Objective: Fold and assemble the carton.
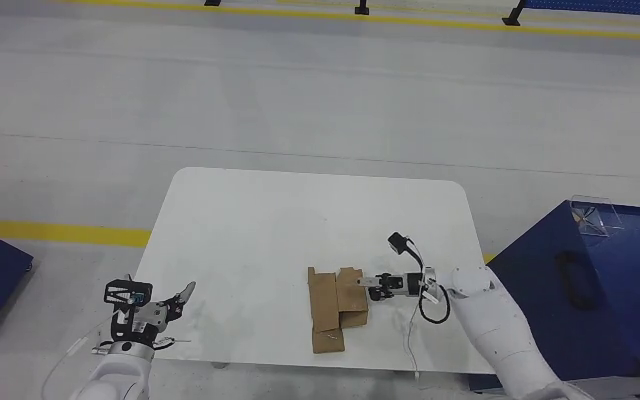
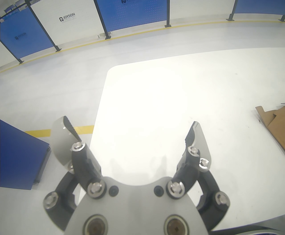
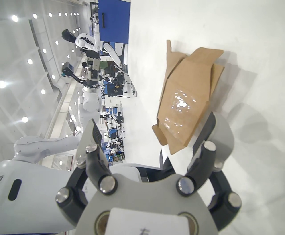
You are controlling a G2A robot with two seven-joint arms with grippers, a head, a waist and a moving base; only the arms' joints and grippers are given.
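The carton (image 1: pixel 335 300) is laid on the near right part of the white table (image 1: pixel 260 220). It is unassembled, with its brown panels and flaps partly overlapped. The right gripper (image 1: pixel 373 292) is placed at the carton's right edge.

In the right wrist view the fingers (image 3: pixel 94 133) of this gripper (image 3: pixel 151 118) are seen spread wide. A corner of the carton (image 3: pixel 184 95) lies between them, close beside one finger. Nothing is clamped. Whether that finger is touched by the cardboard cannot be told, since the carton's edge there is hidden by the finger itself.

From above, the carton is read as nearly flat. From the right wrist, one panel is seen raised off the table (image 3: pixel 256 44), and a glossy strip of clear tape (image 3: pixel 180 104) is seen across it.

The left gripper (image 1: pixel 172 303) is held well apart from the carton, at the table's near left edge. In the left wrist view its fingers (image 2: pixel 193 133) are seen opened wide, with nothing held by the gripper (image 2: pixel 130 120). The carton (image 2: pixel 273 124) is seen beyond a bare stretch of table (image 2: pixel 178 89).

The table is surrounded by a grey floor (image 1: pixel 300 90) marked with a yellow line (image 1: pixel 70 233). A blue cabinet (image 1: pixel 570 290) is set just to its right. Blue panels (image 2: pixel 131 13) on black posts are seen behind in the left wrist view, and a second robot (image 3: pixel 89 44) in the room beyond in the right wrist view.
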